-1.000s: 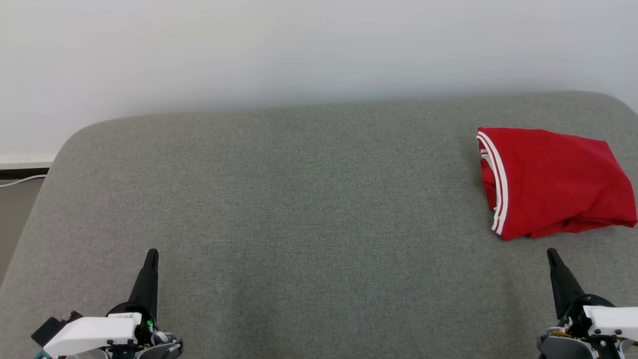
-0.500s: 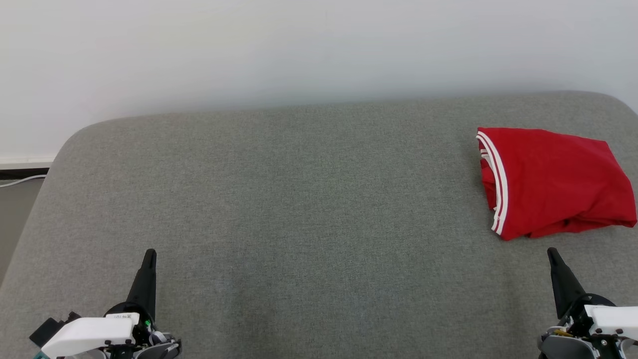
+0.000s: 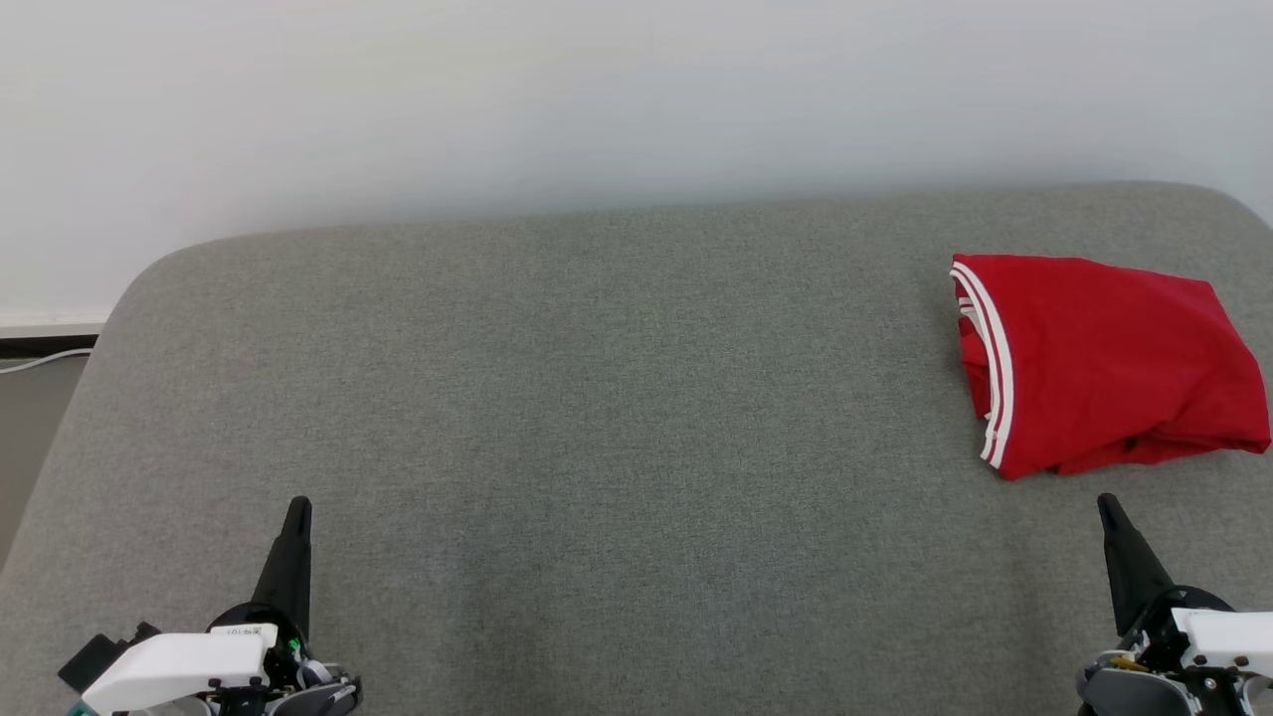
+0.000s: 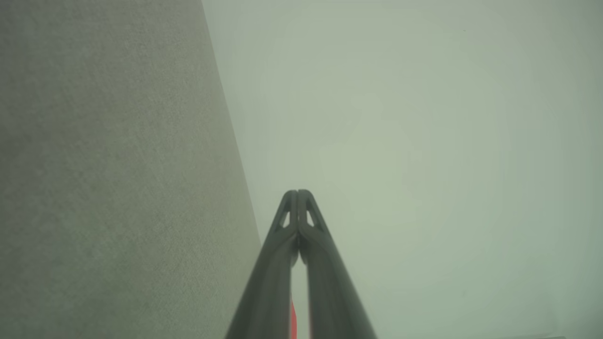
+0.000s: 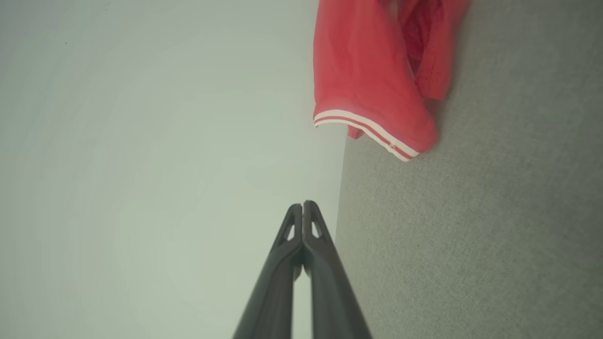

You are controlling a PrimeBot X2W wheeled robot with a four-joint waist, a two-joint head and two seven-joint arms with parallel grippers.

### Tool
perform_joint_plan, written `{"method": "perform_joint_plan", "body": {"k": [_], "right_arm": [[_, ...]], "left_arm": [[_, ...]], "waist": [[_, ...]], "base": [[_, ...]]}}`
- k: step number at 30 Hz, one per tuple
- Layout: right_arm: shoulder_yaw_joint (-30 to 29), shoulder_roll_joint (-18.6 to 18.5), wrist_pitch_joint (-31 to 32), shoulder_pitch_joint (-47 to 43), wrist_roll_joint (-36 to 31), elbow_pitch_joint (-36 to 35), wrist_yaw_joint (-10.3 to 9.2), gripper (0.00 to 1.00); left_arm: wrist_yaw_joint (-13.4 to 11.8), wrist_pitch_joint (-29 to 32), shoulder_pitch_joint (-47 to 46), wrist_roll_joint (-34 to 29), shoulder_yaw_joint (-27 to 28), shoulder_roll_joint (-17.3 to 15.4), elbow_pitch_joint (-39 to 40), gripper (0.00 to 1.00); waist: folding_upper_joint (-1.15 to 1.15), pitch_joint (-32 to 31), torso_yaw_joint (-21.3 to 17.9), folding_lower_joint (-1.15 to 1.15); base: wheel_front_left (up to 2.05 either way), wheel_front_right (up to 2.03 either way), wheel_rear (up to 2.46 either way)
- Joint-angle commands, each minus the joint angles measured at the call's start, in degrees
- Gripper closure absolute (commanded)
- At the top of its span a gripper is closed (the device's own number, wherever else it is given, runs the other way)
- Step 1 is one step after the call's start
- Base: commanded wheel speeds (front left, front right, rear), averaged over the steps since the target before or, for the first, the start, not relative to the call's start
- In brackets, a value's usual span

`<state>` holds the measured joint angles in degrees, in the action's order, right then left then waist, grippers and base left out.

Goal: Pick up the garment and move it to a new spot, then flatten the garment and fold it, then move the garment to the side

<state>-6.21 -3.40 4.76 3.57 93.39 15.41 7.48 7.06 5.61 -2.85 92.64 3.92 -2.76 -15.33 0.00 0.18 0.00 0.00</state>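
Fingers on both arms are pressed shut, tip against tip, and hold nothing. In the head view the left fingers (image 3: 290, 567) rise as one dark spike at the lower left and the right fingers (image 3: 1124, 557) as another at the lower right, both pointing up the picture over a grey upholstered surface (image 3: 597, 447) with rounded far corners.

The garment (image 3: 1104, 363), red, lies folded into a rough rectangle at the far right of that surface, its right end reaching the picture's edge. Its left edge carries white stripes (image 3: 998, 368), and several layers of cloth show stacked there. The lower edge is slightly rumpled. The right fingers sit near the garment's near edge but apart from it; the left fingers are well apart from it, across the bare grey cloth.

Behind the surface stands a pale wall (image 3: 597, 99), and a light cable (image 3: 40, 360) runs along the floor at the far left.

From the left wrist, the left fingers (image 4: 275, 273) meet at their tips, with the grey surface (image 4: 94, 188) to one side. From the right wrist, the right fingers (image 5: 278, 282) are likewise closed, and the garment (image 5: 362, 70) lies ahead of them on the surface (image 5: 471, 235), striped hem nearest.
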Motion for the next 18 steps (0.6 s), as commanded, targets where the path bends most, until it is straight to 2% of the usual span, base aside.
{"method": "perform_joint_plan", "body": {"k": [1,18], "right_arm": [[1.1,-0.5,0.6,2.5,0.0,-1.5,0.01,1.0],[0.8,-0.3,0.8,2.5,-0.3,-1.4,0.01,1.0]], "left_arm": [[0.4,0.4,-3.3,0.0,2.0,-0.6,1.3,1.0],[0.4,0.5,-3.3,-0.1,2.1,-0.5,1.3,1.0]], "waist": [[0.0,0.0,0.0,0.0],[0.0,0.0,0.0,0.0]], "base": [[0.0,0.0,0.0],[0.0,0.0,0.0]]}}
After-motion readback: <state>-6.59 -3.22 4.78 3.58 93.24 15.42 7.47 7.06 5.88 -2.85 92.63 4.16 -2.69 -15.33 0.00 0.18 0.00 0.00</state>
